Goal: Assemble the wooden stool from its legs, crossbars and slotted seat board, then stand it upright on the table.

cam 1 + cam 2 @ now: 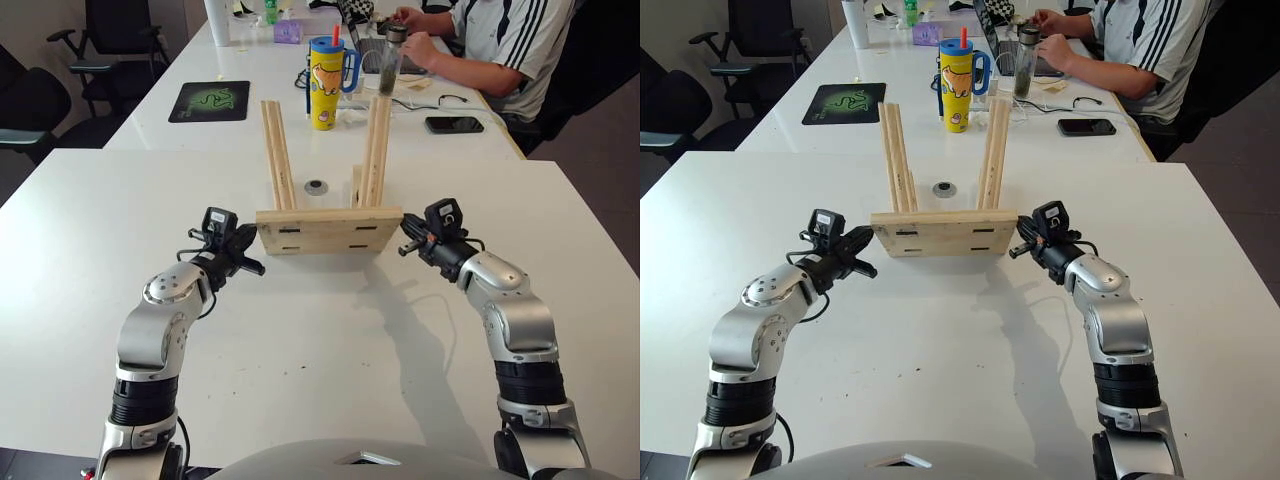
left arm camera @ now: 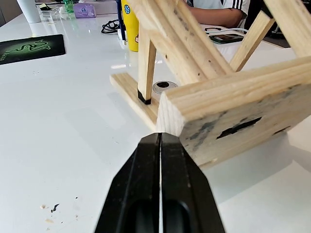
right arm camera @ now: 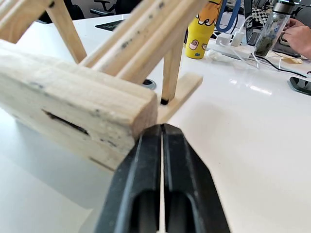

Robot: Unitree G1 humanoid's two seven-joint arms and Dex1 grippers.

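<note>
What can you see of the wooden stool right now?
The stool is pale bare wood, looks assembled, and lies on its side on the white table. Its slotted seat board stands on edge facing the robot. The legs run away across the table, with a short crossbar between them. The shut left gripper and shut right gripper sit at the board's two ends; actual contact is unclear.

Two-arm set, left arm (image 1: 160, 325) and right arm (image 1: 518, 325): rounded silver-grey shells, a black ribbed band on each forearm, thin black cables looped at the wrists. The left gripper (image 1: 252, 263) and right gripper (image 1: 404, 246) are black, each with two tapered, flat-faced fingers (image 2: 138, 194) and a small black box on top.
</note>
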